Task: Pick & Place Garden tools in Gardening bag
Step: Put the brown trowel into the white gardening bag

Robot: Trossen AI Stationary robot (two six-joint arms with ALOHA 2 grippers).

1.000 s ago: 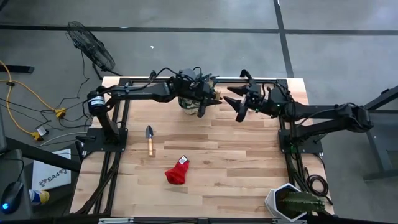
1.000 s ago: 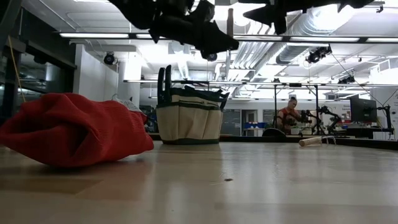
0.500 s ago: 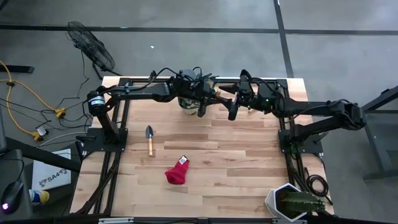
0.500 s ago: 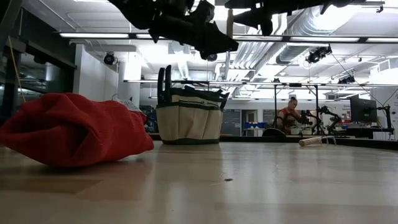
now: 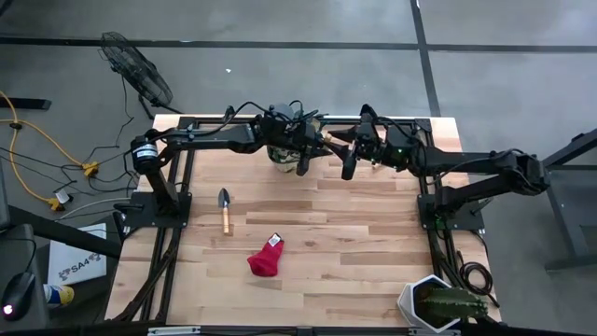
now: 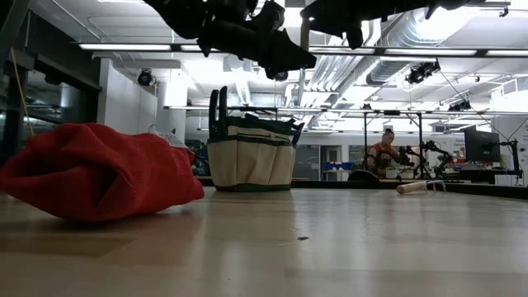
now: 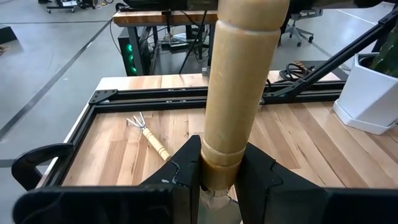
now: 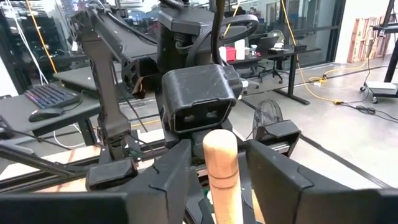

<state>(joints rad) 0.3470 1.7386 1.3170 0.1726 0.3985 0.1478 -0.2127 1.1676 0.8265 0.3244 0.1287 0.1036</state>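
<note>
Above the tan canvas gardening bag with dark green trim at the table's far edge, the left gripper is clenched on a round wooden tool handle. The right gripper brackets the handle's free end; whether it grips, I cannot tell. At least 3 tools remain on the table: a wooden-handled metal trowel, a red fabric piece and a wooden-handled fork.

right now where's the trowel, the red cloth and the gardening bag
trowel [image 5: 224, 207], high view, where the blade meets the wooden handle
red cloth [image 5: 265, 259], high view, middle of the bunched fabric
gardening bag [image 6: 250, 163], low view, front canvas panel
</note>
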